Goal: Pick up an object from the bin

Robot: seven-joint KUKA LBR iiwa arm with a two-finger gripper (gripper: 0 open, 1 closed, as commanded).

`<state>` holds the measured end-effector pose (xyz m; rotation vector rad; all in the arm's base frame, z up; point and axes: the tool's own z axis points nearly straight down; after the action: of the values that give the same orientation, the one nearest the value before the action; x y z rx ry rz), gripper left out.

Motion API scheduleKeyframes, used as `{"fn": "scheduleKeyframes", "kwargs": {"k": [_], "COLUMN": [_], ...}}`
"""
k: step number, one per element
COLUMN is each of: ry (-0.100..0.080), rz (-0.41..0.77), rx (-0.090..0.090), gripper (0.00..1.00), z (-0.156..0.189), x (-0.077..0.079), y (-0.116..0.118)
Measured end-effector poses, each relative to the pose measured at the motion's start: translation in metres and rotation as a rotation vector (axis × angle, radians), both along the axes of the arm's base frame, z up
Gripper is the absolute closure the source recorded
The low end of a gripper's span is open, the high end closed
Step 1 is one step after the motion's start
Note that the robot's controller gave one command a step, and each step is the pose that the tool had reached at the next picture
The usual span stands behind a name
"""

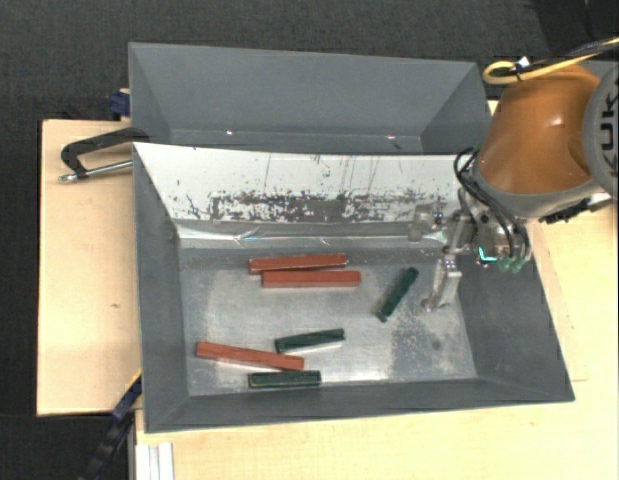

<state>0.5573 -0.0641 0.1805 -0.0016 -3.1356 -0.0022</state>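
Green bar (397,294) lying tilted at 3 o'clock on bin (159,298) floor, just beside gripper (439,296), at its 9 o'clock. Likely light, stiff, smooth; best taken across narrow mid-width. Gripper open or closed: cannot tell.

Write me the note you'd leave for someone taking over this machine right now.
Gripper: low at the right side of the bin, nothing seen in it.
Nearest: tilted green stick, just beside it.
Back: two red sticks, side by side.
Front: third red stick, two more green sticks.
Done: nothing picked yet.
Left: grasp one, lift it out.
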Motion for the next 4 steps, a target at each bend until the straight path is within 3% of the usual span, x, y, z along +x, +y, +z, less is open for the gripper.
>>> {"fn": "scheduleKeyframes", "kwargs": {"k": [1, 2, 3, 4], "ry": [-0.008, -0.014, -0.01, -0.012], "rz": [0.001, 0.071, 0.274, 0.675], "rx": [-0.001, -0.002, 0.0, 0.0], "gripper": [0.0, 0.0, 0.0, 1.0], "z": [0.004, -0.024, -0.068, -0.11], "x": [0.002, 0.004, -0.008, 0.015], "y": [0.0, -0.001, -0.007, -0.007]}}
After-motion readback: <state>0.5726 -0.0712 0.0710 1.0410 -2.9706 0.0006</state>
